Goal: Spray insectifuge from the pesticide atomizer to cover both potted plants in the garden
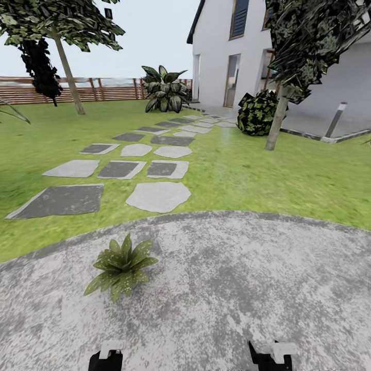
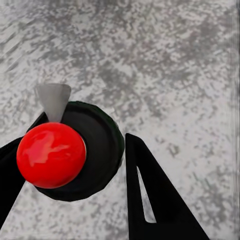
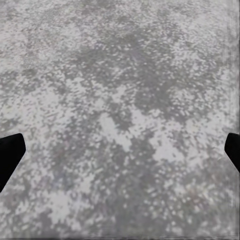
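One potted plant [image 1: 122,265], a low rosette of speckled green leaves, stands on the round grey stone patio [image 1: 247,278], ahead and left of me. The other potted plant is out of view. In the left wrist view my left gripper [image 2: 86,129] is shut on what I take for the pesticide atomizer [image 2: 52,155]. It is seen end-on: a red round knob, a grey cone nozzle and a black round body touching both black fingers. My left gripper [image 1: 105,359] and right gripper [image 1: 270,356] sit at the near edge of the patio view. My right gripper [image 3: 120,155] stands open over bare stone.
Stepping slabs [image 1: 121,169] lead across the lawn [image 1: 288,175] towards a white house [image 1: 232,51]. A brown slatted fence [image 1: 103,88] closes the back. A thin tree trunk [image 1: 276,126] and dark bush [image 1: 256,113] stand right, a large leafy plant [image 1: 165,90] far back.
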